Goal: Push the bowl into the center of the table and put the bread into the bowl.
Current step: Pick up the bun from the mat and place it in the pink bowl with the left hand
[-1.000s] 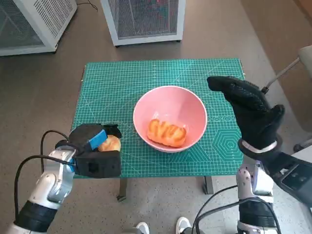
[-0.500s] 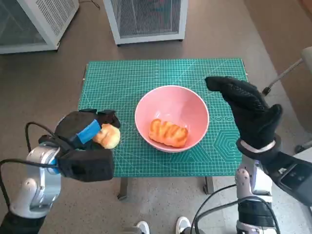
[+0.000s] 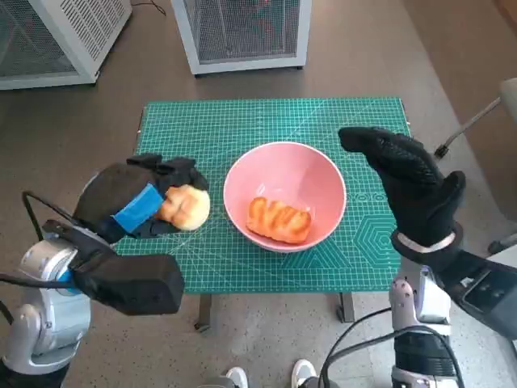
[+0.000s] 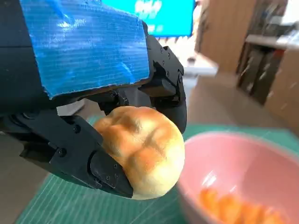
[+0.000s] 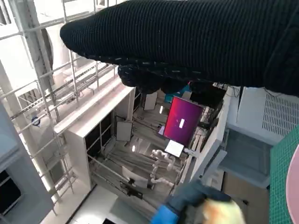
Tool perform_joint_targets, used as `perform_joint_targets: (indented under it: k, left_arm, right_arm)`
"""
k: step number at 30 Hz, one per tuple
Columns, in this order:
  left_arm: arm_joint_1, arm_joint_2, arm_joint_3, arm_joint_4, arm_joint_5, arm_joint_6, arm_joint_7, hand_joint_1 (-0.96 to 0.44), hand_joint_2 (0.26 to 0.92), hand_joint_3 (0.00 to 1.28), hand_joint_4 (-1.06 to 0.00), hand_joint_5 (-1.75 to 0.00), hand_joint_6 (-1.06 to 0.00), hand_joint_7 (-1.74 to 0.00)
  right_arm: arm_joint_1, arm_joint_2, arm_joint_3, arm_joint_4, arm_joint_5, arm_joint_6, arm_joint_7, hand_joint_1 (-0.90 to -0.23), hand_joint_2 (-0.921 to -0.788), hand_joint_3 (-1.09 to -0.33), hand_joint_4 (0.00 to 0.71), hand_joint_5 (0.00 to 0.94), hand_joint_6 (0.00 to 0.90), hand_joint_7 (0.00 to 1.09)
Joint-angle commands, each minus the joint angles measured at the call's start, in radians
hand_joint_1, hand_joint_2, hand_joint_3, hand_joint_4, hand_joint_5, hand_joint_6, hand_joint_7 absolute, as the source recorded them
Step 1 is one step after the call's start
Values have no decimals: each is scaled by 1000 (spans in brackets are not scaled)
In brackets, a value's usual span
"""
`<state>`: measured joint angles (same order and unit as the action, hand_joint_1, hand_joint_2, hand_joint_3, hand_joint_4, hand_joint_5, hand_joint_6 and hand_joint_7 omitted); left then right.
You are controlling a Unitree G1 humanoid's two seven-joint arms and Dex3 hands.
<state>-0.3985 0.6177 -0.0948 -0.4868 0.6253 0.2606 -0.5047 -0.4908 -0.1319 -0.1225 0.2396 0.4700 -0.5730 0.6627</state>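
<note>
Table [image 3: 266,121] covered by a green gridded cutting mat fills the middle of the head view, and the round pink bowl [image 3: 284,174] sits near its centre with one glazed, ridged orange pastry [image 3: 279,220] already lying in its near half. To the right of the bowl the black-gloved right hand [image 3: 408,182] hovers with fingers extended and nothing in it. To the left the blue-taped black left hand [image 3: 137,206] grips a small round golden bread roll [image 3: 186,208], lifted just beside the bowl's left rim. The roll looks light, soft and springy, so I judge a loose grasp around its sides suits it; a hard squeeze would dent it. The left wrist view shows what the head view cannot: black fingers [image 4: 88,156] cupping the roll [image 4: 142,151] from both sides. The right wrist view adds mostly shelving and a blurred screen beyond the glove.
</note>
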Motion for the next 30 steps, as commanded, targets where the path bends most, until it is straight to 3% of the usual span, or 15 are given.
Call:
perform_joint_targets:
  k: [1,10,13,15,21,30]
  left_arm:
    - [-83,-38,-68,-15,17,-39,-2,3,913,18,-798,-1026,-662,-1153]
    - [-115,-53,-86,10,22,-71,0,2,913,18,-803,-1034,-658,-1144]
    - [-254,-146,-220,190,72,-179,79,2,909,22,-808,-1078,-665,-1086]
    - [-290,-177,-259,264,95,-212,109,2,908,24,-806,-1105,-673,-1054]
    - [-376,-230,-317,461,142,-273,167,2,916,29,-780,-1148,-652,-1063]
    - [-460,-287,-348,666,149,-291,192,2,914,38,-780,-1045,-624,-1199]
  right_arm:
    - [1,2,-4,29,6,6,17,-546,-921,-573,375,2,19,682]
    - [-4,4,-8,40,6,2,24,-545,-921,-576,374,1,14,690]
    - [-2,5,-8,42,7,2,29,-538,-921,-579,372,1,11,693]
    - [1,3,-9,39,10,3,31,-538,-921,-580,372,0,9,695]
    - [5,-1,-18,42,19,5,43,-552,-921,-577,372,1,6,700]
    - [13,-3,-29,36,24,6,47,-548,-921,-571,374,2,10,696]
